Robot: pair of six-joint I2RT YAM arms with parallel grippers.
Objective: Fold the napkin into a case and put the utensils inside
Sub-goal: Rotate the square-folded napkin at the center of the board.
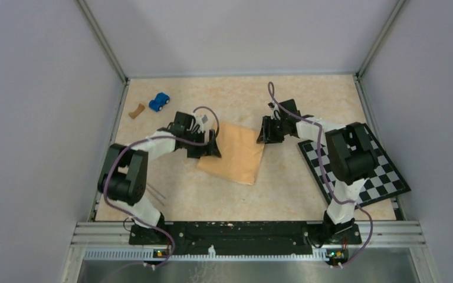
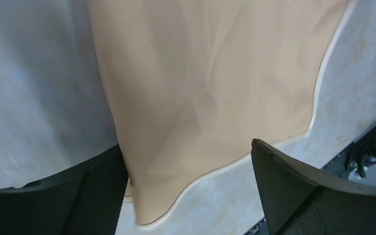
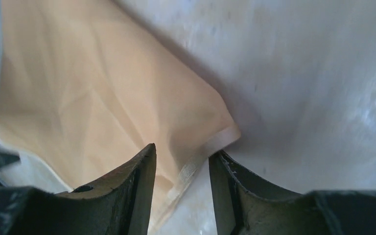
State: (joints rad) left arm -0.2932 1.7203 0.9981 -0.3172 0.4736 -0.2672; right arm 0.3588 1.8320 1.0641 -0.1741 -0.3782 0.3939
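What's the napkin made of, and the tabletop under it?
The napkin looks like thin cloth: matte tan, with soft creases and a paler hemmed edge. The tabletop looks hard and smooth, beige with a mottled stone pattern, probably laminate, though I can't be sure.

The utensils are too thin to count, partly behind the left arm.

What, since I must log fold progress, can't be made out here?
Utensils: top view, too thin and small to count.
Napkin left edge: top view, under the left fingers.
Napkin's far part: left wrist view, cut off by the top edge.
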